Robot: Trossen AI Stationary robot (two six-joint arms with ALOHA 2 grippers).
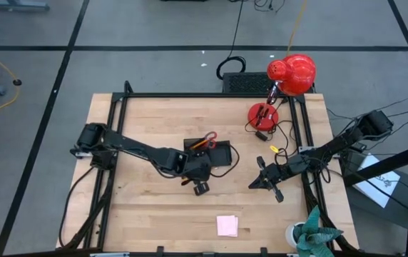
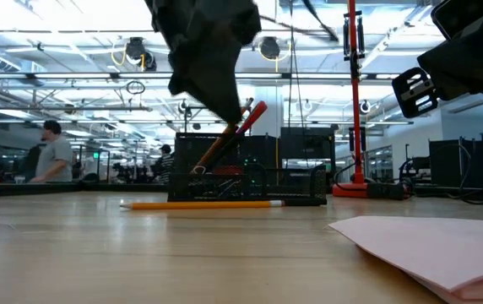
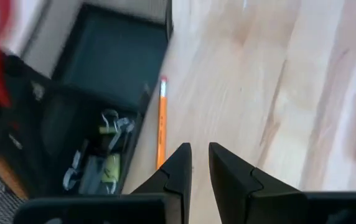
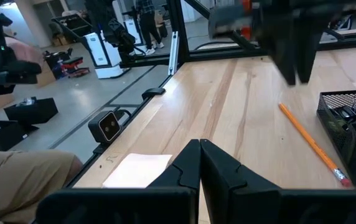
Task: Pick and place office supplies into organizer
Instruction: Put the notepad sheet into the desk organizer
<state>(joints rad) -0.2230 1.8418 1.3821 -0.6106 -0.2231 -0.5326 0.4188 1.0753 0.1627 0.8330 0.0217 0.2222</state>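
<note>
The organizer (image 1: 215, 153) is a small black tray sitting near the middle of the wooden table (image 1: 147, 214). Red-handled scissors (image 1: 205, 140) stick up out of its taller part, leaning to one side. In the left wrist view I can see some small clips (image 3: 112, 124) lying in one of its low boxes.

An orange pencil (image 2: 203, 203) lies flat on the table just beside the front of the organizer. It is not inside it.

The left gripper (image 1: 200, 187) is close to the organizer, right above the spot where the pencil lies. Its two dark fingers (image 3: 172, 171) are a little way apart, with a thin gap between them. It has nothing in it.

The right gripper (image 1: 257, 182) is off to the side of the organizer, well apart from it, up off the table. Its fingers (image 4: 187, 165) are pressed together and hold nothing.

A pale pink sticky-note pad (image 1: 227, 225) lies flat near the front edge of the table, well apart from the organizer and both grippers.

A red lamp (image 1: 289, 75) stands at the back right corner of the table, and a green plant (image 1: 317, 234) sits at the front right corner. Far off in the room a person (image 2: 51, 152) is standing.
</note>
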